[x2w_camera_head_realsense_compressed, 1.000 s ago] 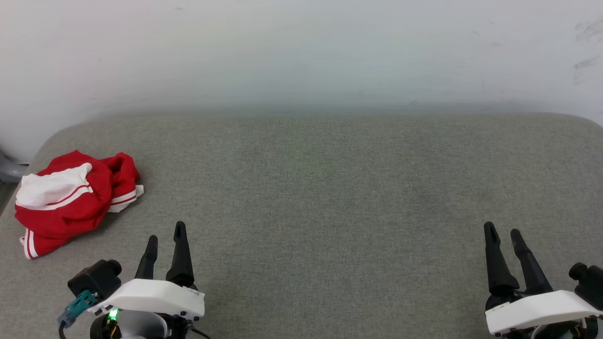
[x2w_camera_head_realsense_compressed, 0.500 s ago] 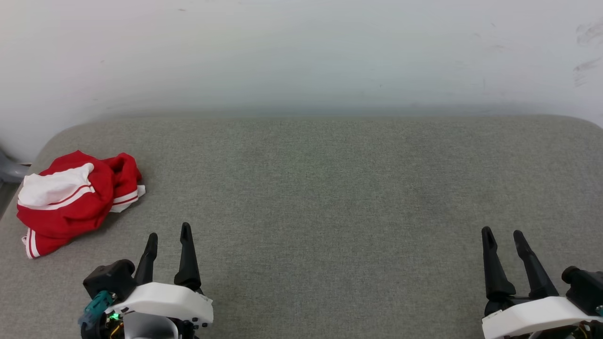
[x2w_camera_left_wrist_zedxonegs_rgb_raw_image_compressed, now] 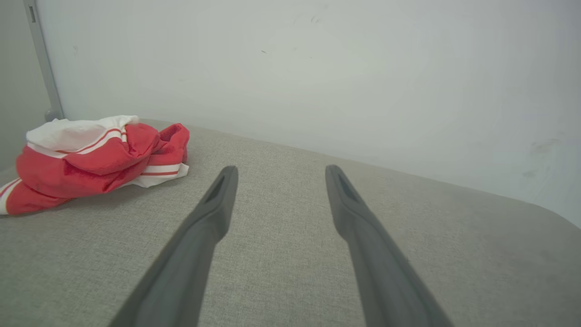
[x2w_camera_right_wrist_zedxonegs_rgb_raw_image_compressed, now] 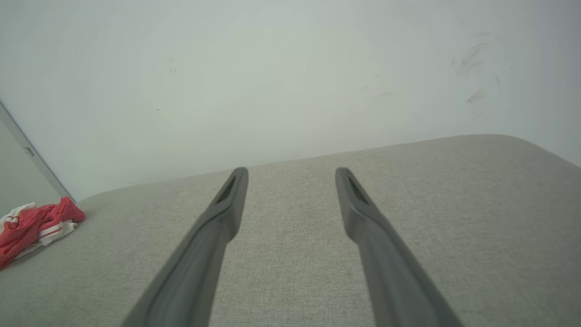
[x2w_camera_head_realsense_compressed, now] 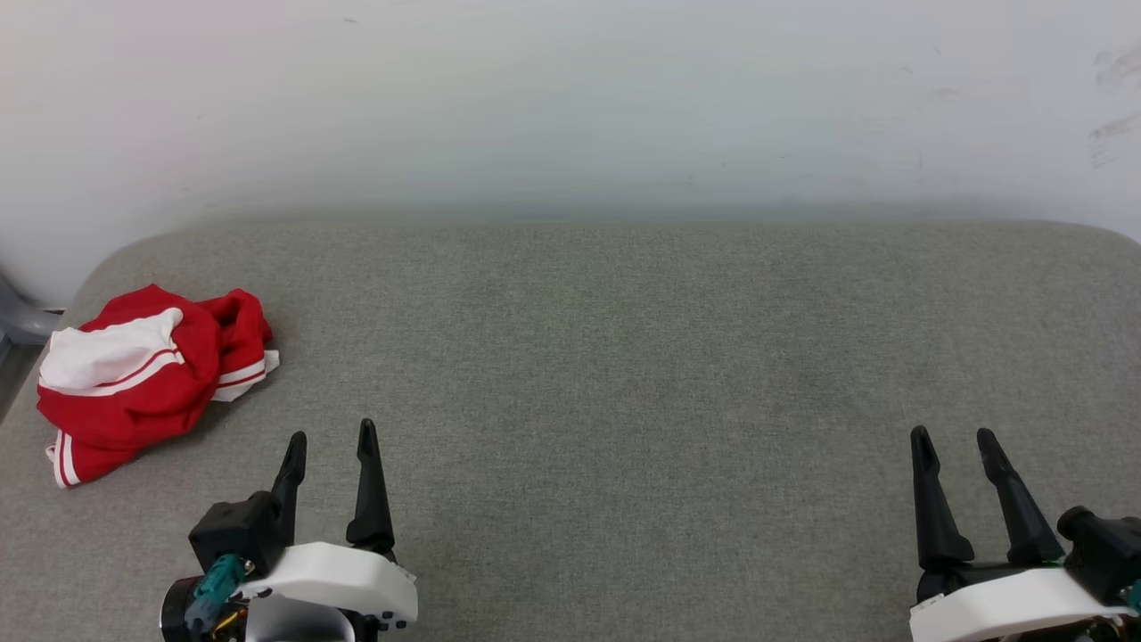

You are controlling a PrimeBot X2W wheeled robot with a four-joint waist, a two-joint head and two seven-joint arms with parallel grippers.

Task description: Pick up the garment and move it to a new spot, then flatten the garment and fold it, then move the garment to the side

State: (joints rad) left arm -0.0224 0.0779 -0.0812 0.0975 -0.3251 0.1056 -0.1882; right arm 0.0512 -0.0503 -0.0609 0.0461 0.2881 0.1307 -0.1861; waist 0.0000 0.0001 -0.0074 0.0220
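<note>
The garment [x2w_camera_head_realsense_compressed: 143, 370] is a crumpled red heap with a white sleeve and striped trim, lying at the far left of the grey cushioned surface [x2w_camera_head_realsense_compressed: 624, 357]. It also shows at the left of the left wrist view [x2w_camera_left_wrist_zedxonegs_rgb_raw_image_compressed: 91, 159] and small at the left edge of the right wrist view [x2w_camera_right_wrist_zedxonegs_rgb_raw_image_compressed: 32, 227]. My left gripper [x2w_camera_head_realsense_compressed: 330, 439] stands open at the lower left, to the right of and nearer than the garment, with nothing between its fingers. Far off at the lower right, my right gripper [x2w_camera_head_realsense_compressed: 954, 435] is open and empty too.
A pale wall [x2w_camera_head_realsense_compressed: 570, 107] rises behind the surface's far edge. The surface's left edge runs just beside the garment, with a grey fixture [x2w_camera_head_realsense_compressed: 18, 321] past it. A wide stretch of bare grey fabric lies between the two grippers.
The left gripper has shifted a little to the right and swung its wrist. The right gripper has barely moved. The garment lies as before.
</note>
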